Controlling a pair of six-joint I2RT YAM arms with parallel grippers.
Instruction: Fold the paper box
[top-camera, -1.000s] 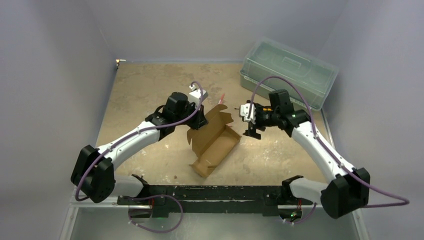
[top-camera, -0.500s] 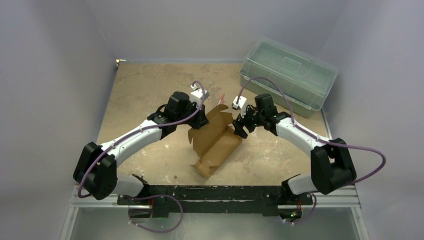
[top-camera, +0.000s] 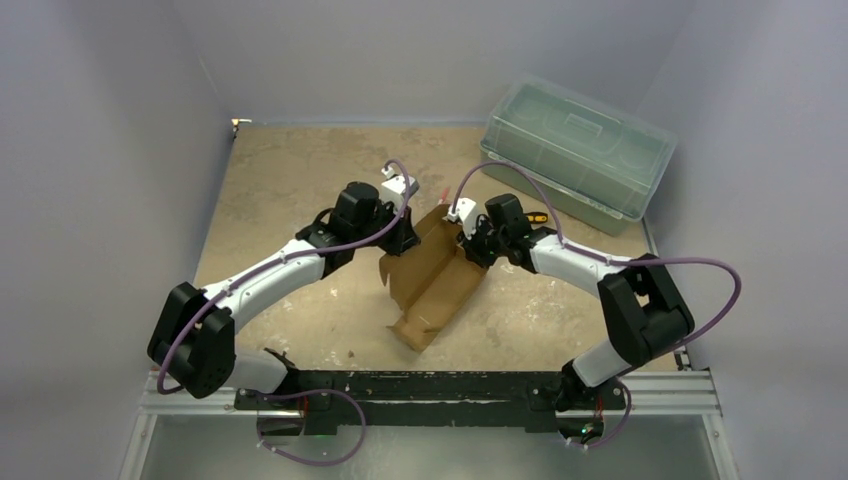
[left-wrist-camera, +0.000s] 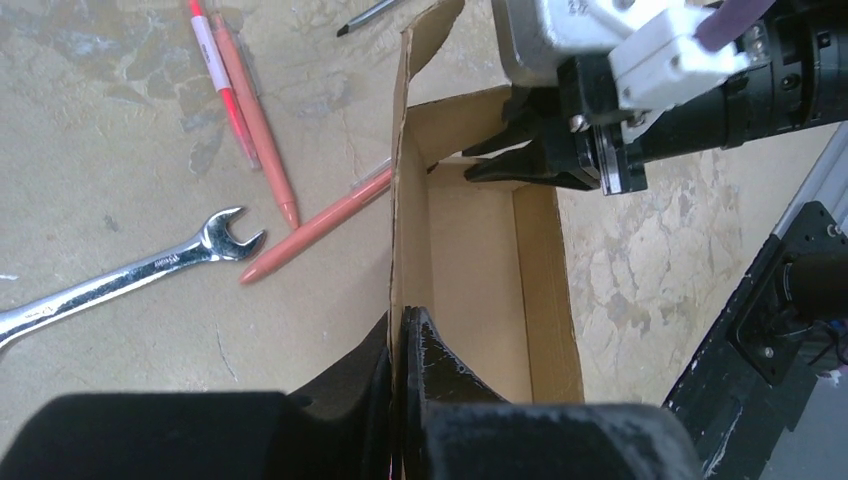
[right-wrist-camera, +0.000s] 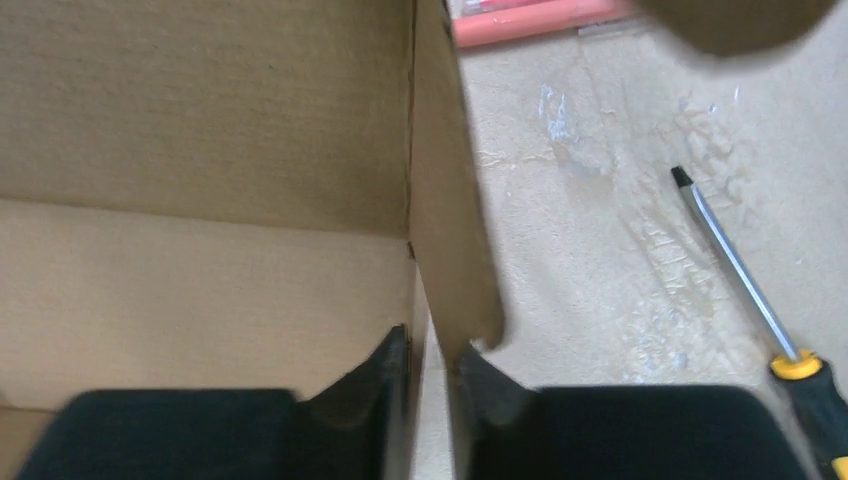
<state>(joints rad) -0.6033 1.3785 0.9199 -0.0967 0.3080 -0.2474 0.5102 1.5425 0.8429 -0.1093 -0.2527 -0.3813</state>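
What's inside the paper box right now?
Only bare cardboard floor shows inside the paper box; the right gripper dips in, jaws either side of a wall. The left gripper, pinching another wall, covers the stretch below it, so that part is unseen.

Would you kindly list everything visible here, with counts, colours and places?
paper box: one, brown, table centre, partly folded
bin: one, translucent green-tinted, far right corner
pens: three, salmon-pink and red-white, by the box's far end
wrench: one, silver, beside the pens
screwdriver: one, yellow-and-black handle, between box and bin
table: one, mottled tan, under everything
left gripper: one, black, shut on the box's side wall
right gripper: one, black, astride the box's end wall
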